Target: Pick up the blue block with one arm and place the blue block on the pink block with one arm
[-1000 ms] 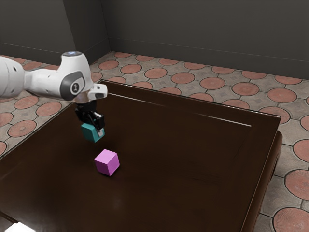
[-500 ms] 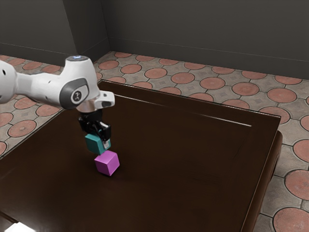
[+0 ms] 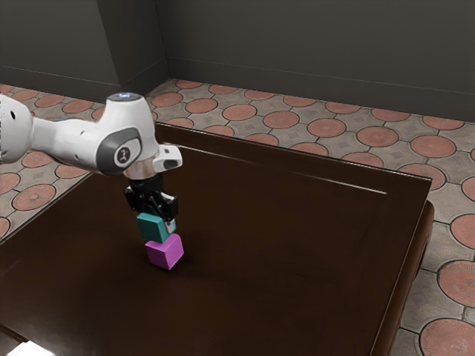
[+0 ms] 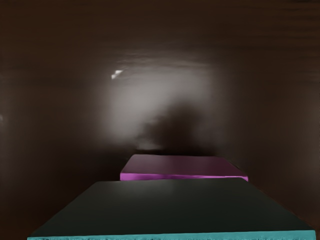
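The blue block (image 3: pixel 152 228), teal in colour, hangs just above the pink block (image 3: pixel 165 252) on the dark wooden table (image 3: pixel 297 245). My gripper (image 3: pixel 156 221) is shut on the blue block, its black fingers clasping it from two sides. The blue block sits a little toward the exterior view's left of the pink block's top and looks to be touching or nearly touching it. In the wrist view the blue block (image 4: pixel 170 210) lies large under my hand, with the pink block's top (image 4: pixel 182 167) just beyond it.
The table's raised rim (image 3: pixel 401 222) runs along the far and right sides. A tiled floor (image 3: pixel 356 133) surrounds the table, and dark walls stand behind. A white object (image 3: pixel 22 350) peeks in at the lower left corner.
My arm has carried the blue block toward the exterior view's right and downward, from beside the pink block to directly over it.
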